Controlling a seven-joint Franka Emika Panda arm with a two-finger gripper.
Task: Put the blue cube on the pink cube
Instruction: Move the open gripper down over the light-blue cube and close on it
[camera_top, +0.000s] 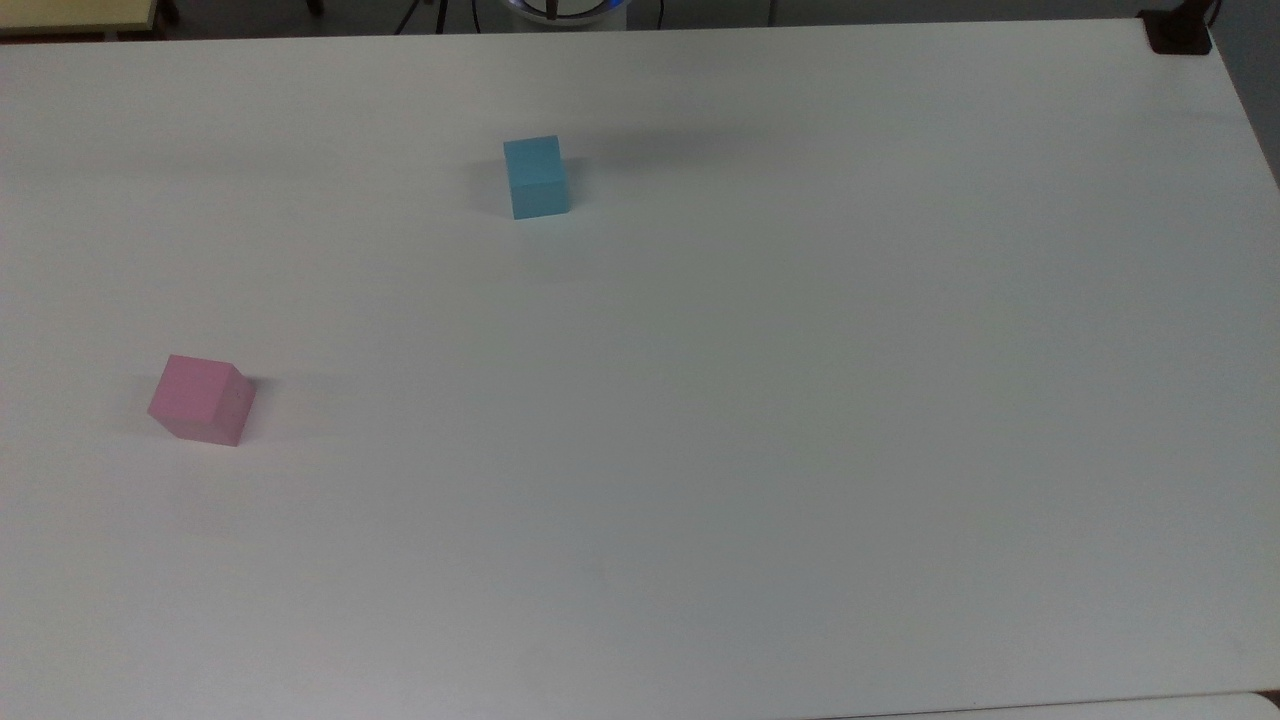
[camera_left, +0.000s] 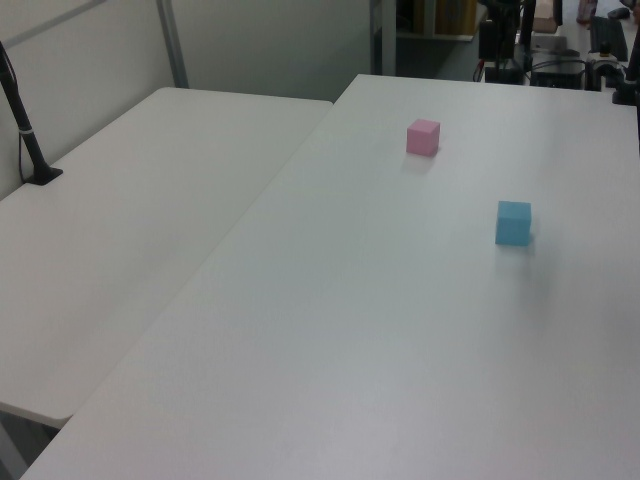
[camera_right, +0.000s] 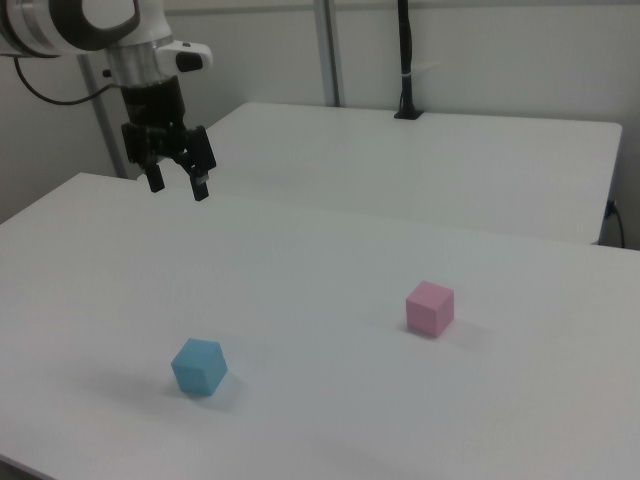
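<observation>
The blue cube (camera_top: 536, 177) is plain light cyan. The pink cube (camera_top: 201, 399) is plain pale pink. The counter (camera_top: 760, 400) is white.

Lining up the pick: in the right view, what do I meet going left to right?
gripper, raised with its fingers apart → blue cube → pink cube, both cubes resting apart on the white table.

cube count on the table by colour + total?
Blue: 1, the blue cube
Pink: 1, the pink cube
Total: 2 cubes, apart from each other on the white table. The gripper hangs open above the table, holding nothing.
</observation>
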